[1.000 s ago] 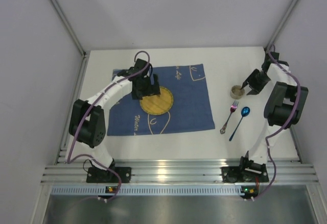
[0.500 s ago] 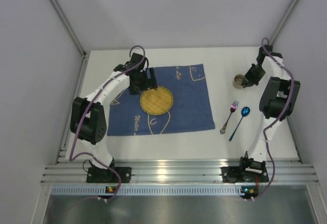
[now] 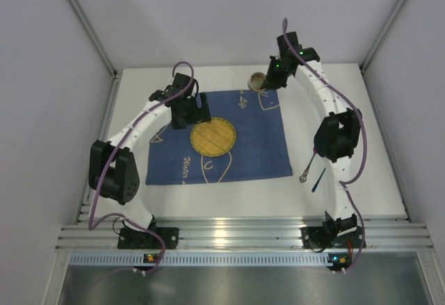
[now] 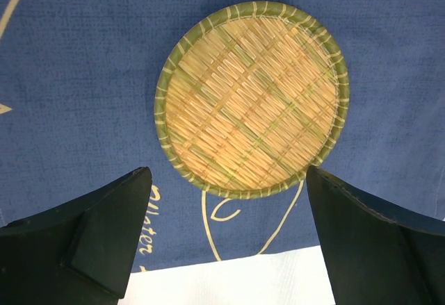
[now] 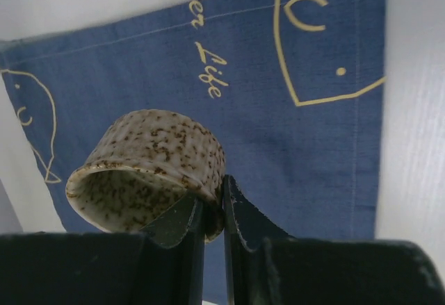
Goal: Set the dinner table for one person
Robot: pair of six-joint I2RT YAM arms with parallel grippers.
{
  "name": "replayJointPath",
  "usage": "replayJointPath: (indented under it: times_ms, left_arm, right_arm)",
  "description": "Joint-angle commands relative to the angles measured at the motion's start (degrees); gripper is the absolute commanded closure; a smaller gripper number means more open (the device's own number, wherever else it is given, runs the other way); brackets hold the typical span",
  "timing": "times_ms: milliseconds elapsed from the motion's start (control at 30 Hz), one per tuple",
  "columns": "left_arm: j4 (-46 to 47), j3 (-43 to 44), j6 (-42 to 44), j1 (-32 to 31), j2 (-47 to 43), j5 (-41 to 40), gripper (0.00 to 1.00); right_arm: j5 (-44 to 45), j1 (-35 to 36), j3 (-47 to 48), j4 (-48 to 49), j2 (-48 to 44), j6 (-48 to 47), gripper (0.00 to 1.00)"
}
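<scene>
The white dinner table (image 3: 348,187) carries a blue patterned cloth mat (image 3: 257,145) with a round yellow woven plate (image 3: 213,137) on it. My left gripper (image 3: 193,110) is open and empty, just behind the plate; the plate (image 4: 250,96) lies ahead of my wide-apart jaws in the left wrist view. My right gripper (image 3: 268,83) is shut on the rim of a speckled beige cup (image 3: 256,80), held above the mat's far right corner. In the right wrist view the cup (image 5: 149,169) is pinched by its wall between my fingertips (image 5: 240,211), over the mat (image 5: 292,145).
A fork (image 3: 306,173) and a blue spoon (image 3: 317,180) lie on the table right of the mat, partly hidden by my right arm. Grey walls close in the back and sides. A metal rail (image 3: 229,232) runs along the near edge.
My right arm has swung left with the cup, from the table's right side to the mat's far right corner. My left gripper has backed off the plate a little.
</scene>
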Motion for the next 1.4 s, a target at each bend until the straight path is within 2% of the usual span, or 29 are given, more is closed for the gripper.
replayJointPath:
  times_ms: [0, 267, 367, 400, 500, 567, 600, 667, 700, 767, 800, 867, 900, 933, 1000, 1133, 1267, 1300, 1367]
  left_arm:
    - [0.4, -1.4, 2.0, 0.6, -6.3, -1.2, 0.02]
    - [1.7, -7.2, 0.7, 3.3, -14.6, 0.7, 0.02]
    - [2.2, -8.9, 0.1, 3.5, -16.7, 1.1, 0.02]
    - [2.6, -9.9, -0.1, 3.5, -17.1, 1.2, 0.02]
    - [4.1, -11.3, -0.3, 3.5, -17.8, 1.4, 0.02]
    - [4.6, -11.4, 0.3, 3.5, -17.5, 1.7, 0.02]
    - [4.8, -11.1, 0.6, 3.5, -17.3, 3.5, 0.02]
    - [5.1, -10.0, 3.3, 0.8, -15.9, 3.0, 0.02]
    - [5.0, -7.4, 4.8, -1.2, -15.0, -1.2, 0.02]
    - [4.3, -4.0, 8.5, -7.9, -10.2, -2.9, 0.02]
    - [3.9, 0.1, 9.5, -9.9, -8.0, -2.9, 0.02]
    - [3.6, 4.6, 11.2, -14.2, -1.0, 0.6, 0.02]
    - [3.6, 8.6, 11.4, -15.1, 1.2, 2.0, 0.02]
    - [3.7, 10.5, 11.8, -15.8, 3.3, 6.9, 0.02]
    - [5.4, 15.4, 13.6, -17.9, 9.0, 10.8, 0.02]
    - [6.2, 25.9, 17.0, -21.9, 19.1, 19.1, 0.02]
    - [4.4, 38.2, 17.6, -27.4, 31.3, 23.0, 0.02]
    - [4.7, 40.9, 16.8, -27.8, 32.7, 24.1, 0.02]
    - [5.3, 41.2, 15.4, -28.6, 34.0, 24.6, 0.03]
  right_arm:
    - [-0.1, 0.5, 2.5, -1.3, 6.5, 2.6, 1.00]
    - [8.0, 2.1, 4.0, -1.9, 12.3, 2.3, 0.99]
    - [8.5, 2.4, 5.2, -1.9, 13.4, 2.6, 0.93]
    - [8.5, 2.6, 5.6, -1.9, 13.6, 2.6, 0.78]
    - [8.6, 2.8, 5.7, -1.9, 13.1, 2.2, 0.43]
    - [8.6, 2.6, 5.1, -1.9, 11.3, 1.6, 0.35]
    - [8.6, 2.5, 4.0, -1.7, 10.4, 1.4, 0.26]
    - [8.7, 1.4, 1.7, -1.6, 6.3, 0.4, 0.26]
    - [10.2, 1.0, -2.1, -1.5, 4.3, 0.2, 0.25]
    - [11.7, -1.2, -7.5, -0.3, -3.0, -0.9, 0.25]
    - [12.2, -2.0, -14.3, 0.2, -5.9, -1.4, 0.25]
    - [14.0, -5.0, -21.9, 2.3, -15.4, -2.7, 0.24]
    - [14.4, -6.0, -30.0, 3.0, -18.8, -3.0, 0.23]
    - [15.0, -8.2, -33.8, 3.4, -25.1, -3.2, 0.23]
    - [15.1, -10.4, -44.1, 4.0, -30.5, -3.0, 0.23]
    - [16.2, -16.9, -57.9, 3.6, -42.8, 0.7, 0.23]
    - [15.1, -19.0, -66.3, 3.2, -47.8, 2.1, 0.24]
    - [14.8, -19.0, -68.2, 3.0, -48.2, 2.1, 0.27]
    - [13.3, -19.0, -70.9, 2.9, -49.1, 2.9, 0.32]
